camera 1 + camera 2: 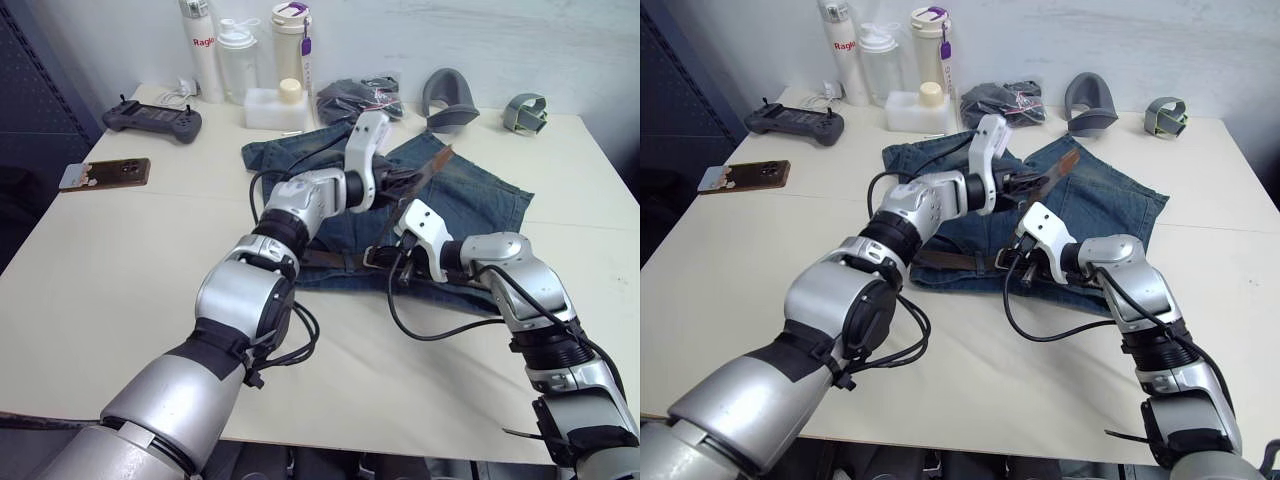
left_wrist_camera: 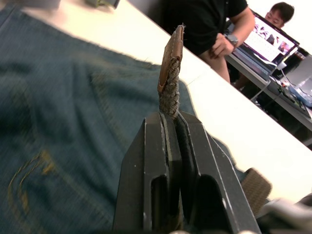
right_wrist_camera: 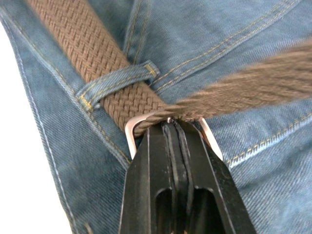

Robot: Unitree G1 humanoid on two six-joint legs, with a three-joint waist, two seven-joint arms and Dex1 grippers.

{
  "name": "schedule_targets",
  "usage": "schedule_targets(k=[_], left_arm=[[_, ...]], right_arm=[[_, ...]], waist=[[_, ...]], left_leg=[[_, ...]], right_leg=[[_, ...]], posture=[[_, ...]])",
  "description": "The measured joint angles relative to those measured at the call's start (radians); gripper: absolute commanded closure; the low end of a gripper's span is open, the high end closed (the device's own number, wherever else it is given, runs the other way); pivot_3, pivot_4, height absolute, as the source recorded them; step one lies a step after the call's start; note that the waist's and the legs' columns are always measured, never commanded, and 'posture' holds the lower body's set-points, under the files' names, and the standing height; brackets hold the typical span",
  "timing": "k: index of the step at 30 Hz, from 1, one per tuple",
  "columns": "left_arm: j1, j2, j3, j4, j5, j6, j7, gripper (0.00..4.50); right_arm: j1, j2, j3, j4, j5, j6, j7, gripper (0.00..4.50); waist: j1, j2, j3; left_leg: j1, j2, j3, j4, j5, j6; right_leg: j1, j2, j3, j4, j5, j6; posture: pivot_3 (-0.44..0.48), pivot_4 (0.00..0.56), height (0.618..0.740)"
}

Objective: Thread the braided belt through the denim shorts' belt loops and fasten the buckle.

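The denim shorts (image 1: 480, 200) lie flat on the table, waistband toward me. The braided belt (image 3: 92, 44) runs along the waistband under a belt loop (image 3: 119, 80). My right gripper (image 3: 171, 124) is shut on the silver buckle (image 3: 130, 127) at the waistband; it also appears at the shorts' near edge (image 1: 385, 258). From the buckle the belt's free end rises back over the shorts. My left gripper (image 2: 171, 117) is shut on that end just below the tan leather tip (image 2: 171, 53) and holds it above the shorts (image 1: 400, 180).
A phone (image 1: 105, 173) and a black controller (image 1: 152, 120) lie at the far left. Bottles (image 1: 240, 60), a dark grey cloth bundle (image 1: 358, 98), a grey curved pad (image 1: 447, 95) and a strap (image 1: 525, 112) line the back edge. A person (image 2: 214, 24) sits beyond the table.
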Motion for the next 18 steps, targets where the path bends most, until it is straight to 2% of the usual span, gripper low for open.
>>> schedule_targets(k=[4,9,17,18], left_arm=[[0.031,0.023,-0.009,-0.096,0.002,0.014,-0.011,4.5],[0.066,0.031,-0.025,-0.198,0.003,0.038,-0.014,4.5],[0.134,0.007,-0.094,-0.342,0.008,0.078,-0.046,4.5],[0.142,0.005,-0.105,-0.356,0.01,0.085,-0.052,4.5]], right_arm=[[0.041,0.037,-0.097,-0.071,0.071,0.089,-0.071,4.47],[0.043,0.104,-0.271,-0.137,0.224,0.347,-0.175,4.47],[0.047,0.03,-0.422,-0.242,0.309,0.475,-0.278,4.47],[0.052,0.018,-0.435,-0.251,0.31,0.474,-0.286,4.17]], waist=[[0.003,0.009,0.006],[0.004,0.013,0.01],[0.004,0.012,0.012],[0.004,0.012,0.012]], left_leg=[[-0.002,-0.001,-0.001,-0.001,0.003,0.005],[-0.004,-0.002,-0.001,-0.007,0.007,0.009],[-0.002,-0.016,-0.001,-0.028,0.019,0.016],[-0.002,-0.018,-0.001,-0.031,0.021,0.017]], right_leg=[[0.0,0.0,-0.001,-0.002,0.0,0.0],[-0.002,-0.001,-0.003,-0.004,0.0,0.0],[-0.003,-0.012,-0.005,-0.01,0.001,0.002],[-0.003,-0.013,-0.005,-0.012,0.002,0.003]], posture=[[0.0,0.15,0.648],[0.0,0.15,0.648],[0.0,0.15,0.648],[0.0,0.15,0.648]])
